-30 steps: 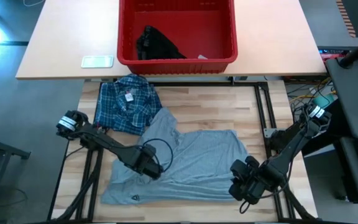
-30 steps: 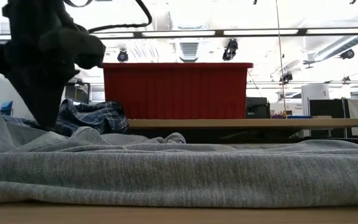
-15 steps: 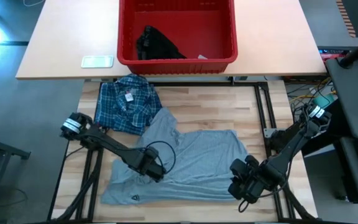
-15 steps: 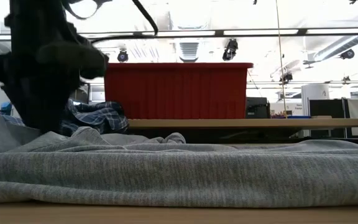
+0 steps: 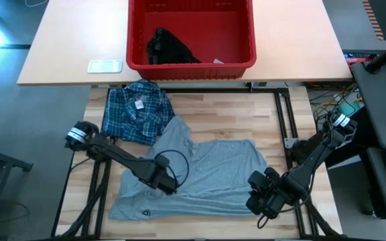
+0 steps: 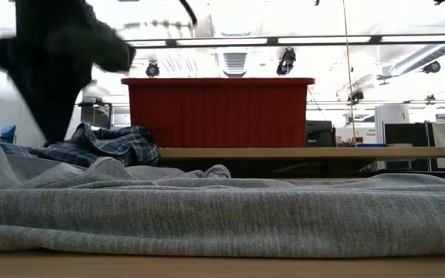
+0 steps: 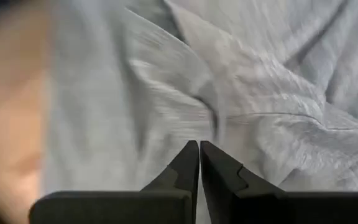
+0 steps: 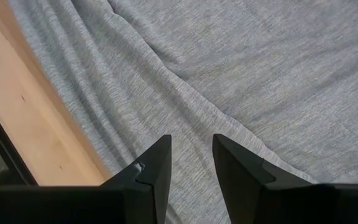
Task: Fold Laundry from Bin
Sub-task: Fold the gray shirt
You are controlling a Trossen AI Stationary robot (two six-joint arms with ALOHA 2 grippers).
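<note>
Laundry, three soft garments counted. One light grey T-shirt lay spread and rumpled across the pale wooden table, its small dark logo near the front edge. One blue-and-white plaid button shirt sat bunched just beside the T-shirt's upper corner, toward the bin. One small black garment remained inside the red rectangular plastic bin, which stood on a separate light tabletop beyond the work area. One flat pale object rested beside the bin; what it was could not be told.

Grippers, two. Left gripper hung over the T-shirt's left half, fingers pressed together with nothing visibly between them in the left wrist view. Right gripper was over the T-shirt's right lower edge near the table rim, fingers parted by a narrow gap and gripping no cloth.

Risks, as judged: clenched as it was, the left gripper could push or bunch the fabric without catching it, so any lift would come up empty. A shallow pinch by either gripper might take only one layer and drag the T-shirt askew, or onto the plaid shirt.
</note>
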